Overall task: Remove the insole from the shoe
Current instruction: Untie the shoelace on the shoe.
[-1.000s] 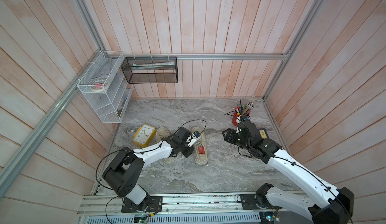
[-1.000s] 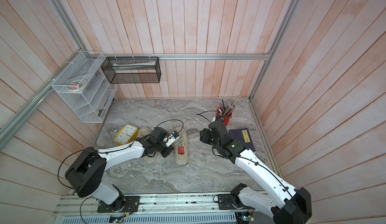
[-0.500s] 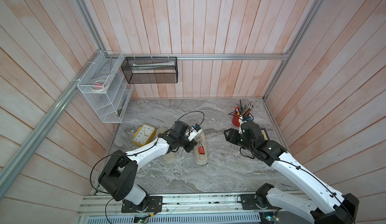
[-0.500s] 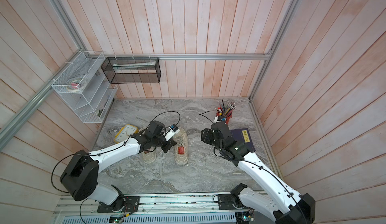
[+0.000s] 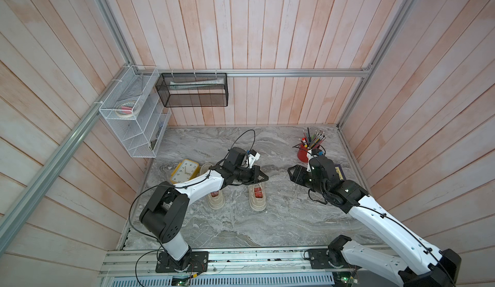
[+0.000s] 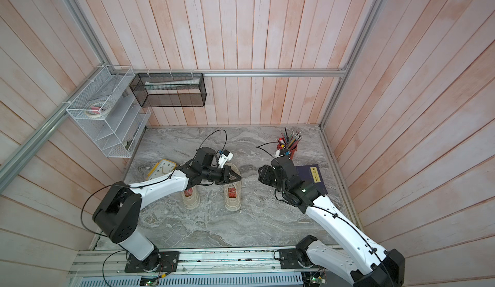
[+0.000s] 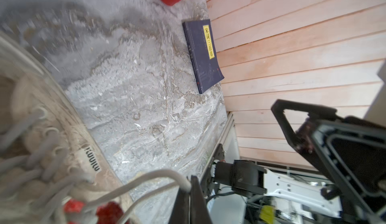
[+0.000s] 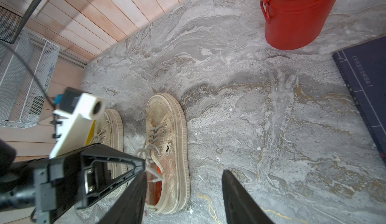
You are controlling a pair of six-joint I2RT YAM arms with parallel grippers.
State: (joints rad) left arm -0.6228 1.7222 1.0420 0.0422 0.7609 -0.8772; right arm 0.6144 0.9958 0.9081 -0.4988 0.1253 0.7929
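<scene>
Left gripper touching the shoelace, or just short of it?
Touching. The left wrist view shows the shoelace loop running straight into the shut left gripper, pinched at its tips.

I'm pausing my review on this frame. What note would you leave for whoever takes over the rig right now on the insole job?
Left tool: shut, apparently pinching a lace of the shoe nearer the right arm.
Right tool: open and empty, hanging beside that shoe, not touching it.
Things: both shoes stand side by side on the table; the other shoe is partly under the left arm. The red insole lies inside the shoe.
Done: lace gripped, nothing more.
Left: loosen the opening, grip the insole, pull it out.
</scene>
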